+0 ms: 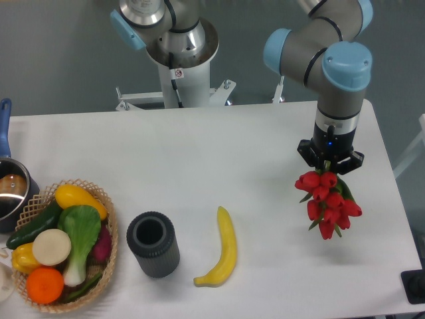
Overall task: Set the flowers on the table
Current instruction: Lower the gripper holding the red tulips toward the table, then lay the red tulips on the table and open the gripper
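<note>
The flowers (327,203), a small bunch of red tulips with green leaves, hang at the right side of the white table (219,153). My gripper (330,166) points down and is shut on the bunch's stem end, which its fingers hide. The blooms hang below the gripper, seemingly a little above the tabletop, though I cannot tell whether the lowest ones touch it.
A yellow banana (224,249) lies at the front centre. A dark grey cylinder cup (153,243) stands to its left. A wicker basket (106,256) of produce sits at the front left, with a pot (10,193) behind it. The table's right edge is near the flowers.
</note>
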Controlling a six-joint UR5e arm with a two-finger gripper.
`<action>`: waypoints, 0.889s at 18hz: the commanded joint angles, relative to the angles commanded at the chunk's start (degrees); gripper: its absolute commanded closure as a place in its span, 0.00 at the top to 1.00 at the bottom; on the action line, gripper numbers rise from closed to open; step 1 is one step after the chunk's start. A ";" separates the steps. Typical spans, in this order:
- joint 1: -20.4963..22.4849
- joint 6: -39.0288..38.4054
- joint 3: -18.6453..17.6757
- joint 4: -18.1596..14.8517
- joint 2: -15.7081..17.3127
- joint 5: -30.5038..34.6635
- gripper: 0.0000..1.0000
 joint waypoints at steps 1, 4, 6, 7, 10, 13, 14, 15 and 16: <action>-0.09 0.00 0.00 0.00 0.00 -0.09 0.05; 0.00 0.00 0.17 -0.26 0.00 -0.35 0.07; -0.09 0.09 -0.09 0.09 -0.26 -0.09 0.07; -0.09 0.09 -0.26 0.09 -0.79 -0.09 0.07; -0.79 -0.09 -0.44 0.26 -2.81 0.00 0.09; -1.66 -0.17 -0.97 0.35 -4.04 0.00 0.13; -1.93 -0.09 -0.97 0.96 -4.39 0.00 0.16; -2.02 -0.09 -1.05 1.57 -4.66 0.00 0.20; -2.11 -0.09 -1.05 1.76 -4.75 0.00 0.22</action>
